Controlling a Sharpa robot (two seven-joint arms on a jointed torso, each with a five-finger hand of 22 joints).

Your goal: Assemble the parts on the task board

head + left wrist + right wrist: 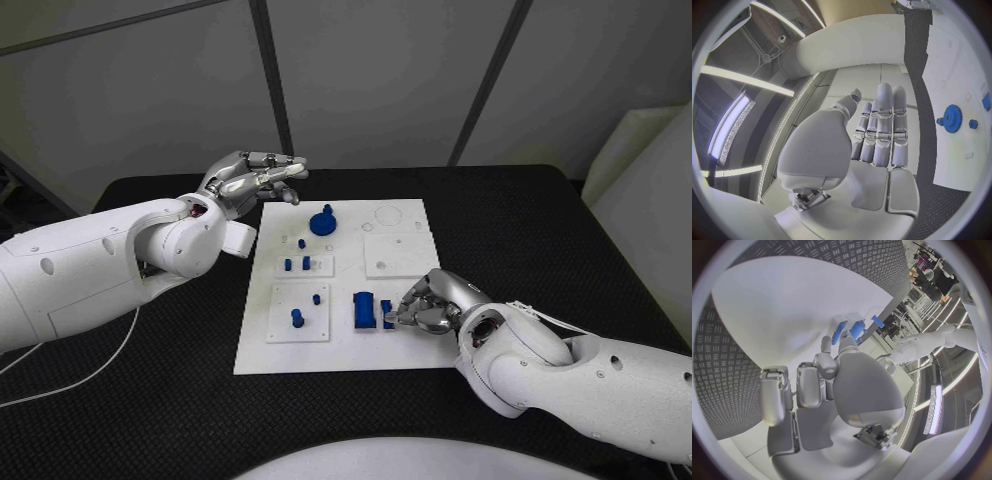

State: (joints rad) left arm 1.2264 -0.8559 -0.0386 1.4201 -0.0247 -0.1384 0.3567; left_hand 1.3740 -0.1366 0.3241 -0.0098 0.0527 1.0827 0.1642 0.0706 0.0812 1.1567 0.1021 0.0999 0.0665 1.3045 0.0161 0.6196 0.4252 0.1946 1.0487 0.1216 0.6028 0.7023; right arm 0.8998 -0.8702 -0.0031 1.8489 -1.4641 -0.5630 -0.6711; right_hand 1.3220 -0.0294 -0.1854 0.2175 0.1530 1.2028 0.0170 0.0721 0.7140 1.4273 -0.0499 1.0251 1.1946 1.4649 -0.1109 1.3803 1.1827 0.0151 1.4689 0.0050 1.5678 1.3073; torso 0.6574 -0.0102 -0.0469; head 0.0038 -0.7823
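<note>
Right robot hand (427, 303) pinches a blue block (388, 314) on the task board (343, 345) beside a bigger block (364, 310); left robot hand (255, 178) empty, fingers extended, near the gear (323, 223).

no readable text, labels, brands or numbers anywhere; task board (346, 290) surface has faint drawn outlines, no markings legible.
</note>
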